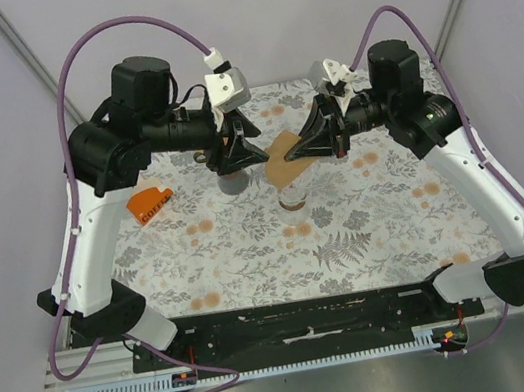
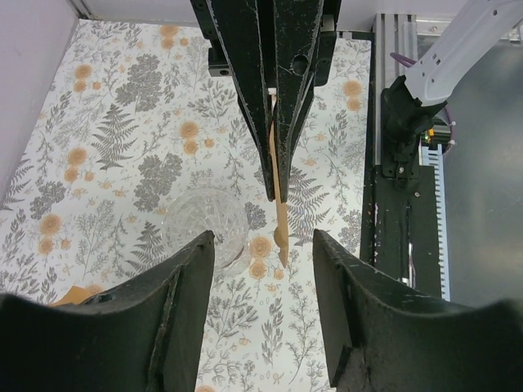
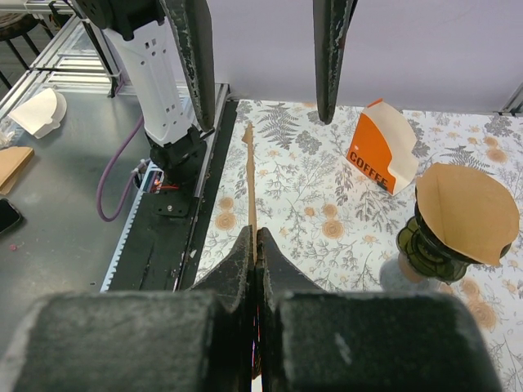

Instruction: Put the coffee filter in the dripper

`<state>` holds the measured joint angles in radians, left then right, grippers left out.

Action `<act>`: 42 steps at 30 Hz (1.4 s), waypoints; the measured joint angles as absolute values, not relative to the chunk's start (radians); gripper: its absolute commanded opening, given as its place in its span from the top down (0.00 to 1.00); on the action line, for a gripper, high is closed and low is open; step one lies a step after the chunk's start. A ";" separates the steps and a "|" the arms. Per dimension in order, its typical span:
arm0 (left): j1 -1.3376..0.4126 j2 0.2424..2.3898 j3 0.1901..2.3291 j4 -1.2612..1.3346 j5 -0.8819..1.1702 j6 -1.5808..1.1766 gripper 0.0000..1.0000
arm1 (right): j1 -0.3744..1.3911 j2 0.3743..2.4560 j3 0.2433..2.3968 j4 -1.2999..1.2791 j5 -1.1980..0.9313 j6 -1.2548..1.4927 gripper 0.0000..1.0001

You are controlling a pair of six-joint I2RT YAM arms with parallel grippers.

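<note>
coffee filter (image 1: 287, 154): flat, seen edge-on, pinched by the right gripper (image 3: 256, 237), whose jaws are fully closed on it. it hangs in the air, not yet in a dripper. left gripper (image 2: 263, 245) is wide and holds nothing, fingers either side of the filter's far end, probably placed to spread it open. glass dripper (image 2: 208, 224) sits just below both grippers on the tabletop (image 1: 251, 249), empty. under the left gripper: dark green dripper (image 3: 433, 245), already lined. orange filter box (image 3: 377, 147) lies out to that gripper's left. path down is unobstructed, though the left fingers crowd it.
</note>
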<state>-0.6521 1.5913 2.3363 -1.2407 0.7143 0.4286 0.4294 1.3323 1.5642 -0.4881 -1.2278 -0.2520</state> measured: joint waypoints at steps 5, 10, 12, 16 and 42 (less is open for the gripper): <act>-0.652 1.592 2.336 -1.240 0.713 0.429 0.63 | 0.429 1.332 1.572 -0.493 -1.225 -0.256 1.00; -0.652 1.592 2.336 -1.238 0.703 0.428 0.70 | 0.429 1.332 1.572 -0.496 -1.223 -0.259 1.00; -0.652 1.592 2.336 -1.236 0.695 0.428 0.70 | 0.429 1.332 1.573 -0.496 -1.223 -0.259 1.00; -0.652 1.592 2.329 -1.231 0.686 0.428 0.68 | 0.429 1.332 1.576 -0.500 -1.223 -0.259 1.00; -0.652 1.594 2.310 -1.217 0.683 0.416 0.76 | 0.429 1.332 1.581 -0.514 -1.223 -0.269 1.00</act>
<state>-0.6518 1.5944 2.3100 -1.2175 0.6827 0.4160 0.4294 1.3323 1.5810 -0.5144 -1.2228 -0.2691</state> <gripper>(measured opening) 0.242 0.007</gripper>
